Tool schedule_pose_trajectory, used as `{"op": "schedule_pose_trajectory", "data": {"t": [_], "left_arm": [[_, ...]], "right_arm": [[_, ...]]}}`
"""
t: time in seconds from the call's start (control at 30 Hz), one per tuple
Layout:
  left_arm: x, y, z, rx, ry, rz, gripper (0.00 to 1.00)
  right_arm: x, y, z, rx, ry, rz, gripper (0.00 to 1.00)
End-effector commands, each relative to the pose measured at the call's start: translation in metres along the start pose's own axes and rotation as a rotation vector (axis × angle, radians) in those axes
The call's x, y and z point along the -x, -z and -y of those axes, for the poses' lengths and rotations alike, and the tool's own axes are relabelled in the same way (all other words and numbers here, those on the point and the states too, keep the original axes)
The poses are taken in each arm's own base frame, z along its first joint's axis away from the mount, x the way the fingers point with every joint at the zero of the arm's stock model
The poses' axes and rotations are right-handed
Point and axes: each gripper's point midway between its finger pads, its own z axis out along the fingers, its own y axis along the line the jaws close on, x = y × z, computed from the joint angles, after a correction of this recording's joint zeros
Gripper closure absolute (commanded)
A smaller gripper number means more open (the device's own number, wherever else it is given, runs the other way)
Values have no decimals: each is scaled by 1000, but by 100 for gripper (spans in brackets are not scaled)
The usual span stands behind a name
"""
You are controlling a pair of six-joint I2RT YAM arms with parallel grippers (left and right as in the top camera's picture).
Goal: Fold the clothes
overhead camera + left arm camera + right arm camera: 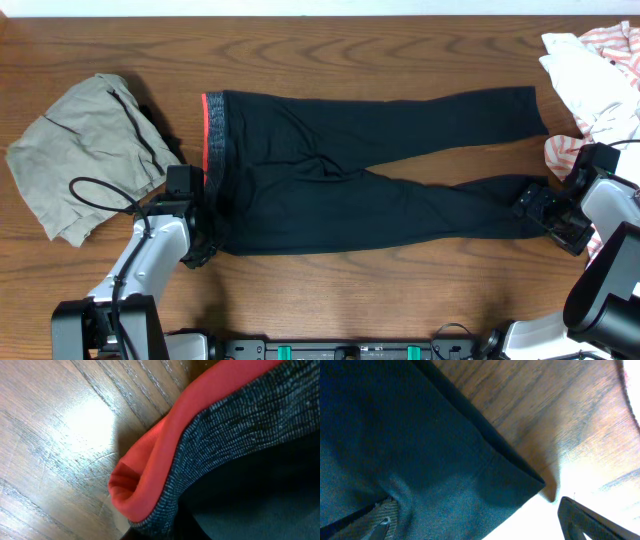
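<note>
Overhead, the black leggings [370, 170] lie flat across the middle of the table [350, 60]; the grey waistband [215, 135] with its red edge is at 9 o'clock, and two narrow legs run toward 3 o'clock, parting slightly; the left gripper [203, 240] is pressed together on the waistband's 6 o'clock corner, where the red edge [150, 470] bunches up off the wood; the right gripper [535, 200] stands spread astride the nearer leg's cuff [510, 475]; bare wood lies at 12 o'clock; a khaki garment [85, 150] crowds 9 o'clock; white and striped clothes [595, 70] at 2 o'clock are cut off by the frame; the left fingers themselves cannot be made out.
</note>
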Motion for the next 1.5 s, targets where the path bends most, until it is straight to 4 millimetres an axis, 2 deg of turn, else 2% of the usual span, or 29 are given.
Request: {"op": "schedule_pose_trajectory", "data": {"t": [0.0,0.3,0.37,0.47,0.57,0.63,0.7,0.8,0.83,0.9,0.93,1.0,1.13,1.17,1.27,1.47], "left_arm": [[-4,-4,-8,28,-1,-10,88],[-4,-4,-8,28,-1,-10,88],[-4,-4,-8,28,-1,-10,87],[-4,-4,-8,28,-1,-10,87],[-4,-4,-8,28,-1,-10,87],[-4,-4,-8,28,-1,-10,87],[-4,-4,-8,28,-1,-10,87],[-4,-4,-8,28,-1,-10,87],[-4,-4,-8,28,-1,-10,87],[-3,-4,-8,28,-1,-10,87],[-3,-4,-8,28,-1,-10,88],[-3,-4,-8,28,-1,-10,87],[-3,-4,-8,28,-1,-10,88],[-3,-4,-8,28,-5,-10,93],[-1,-1,-6,23,-48,-5,94],[22,31,6,-26,-118,127,94]], "right_arm": [[-6,-7,12,-51,-35,-1,1],[4,-12,6,-19,-45,53,16],[5,-13,6,-17,-46,59,17],[4,-14,6,-18,-45,57,18],[0,-16,7,-20,-56,50,25],[-1,-17,8,-19,-70,50,37],[-2,-19,8,-18,-85,53,45],[-3,-21,8,-18,-87,55,47],[-4,-21,8,-18,-86,54,51],[-4,-21,8,-18,-87,53,69],[-4,-21,8,-18,-87,53,83],[-3,-21,8,-18,-94,55,96],[-3,-21,8,-17,-93,55,99],[-4,-21,8,-18,-93,52,99],[-10,-19,3,12,-84,21,99],[-16,-1,-1,42,-77,-15,99]]}}
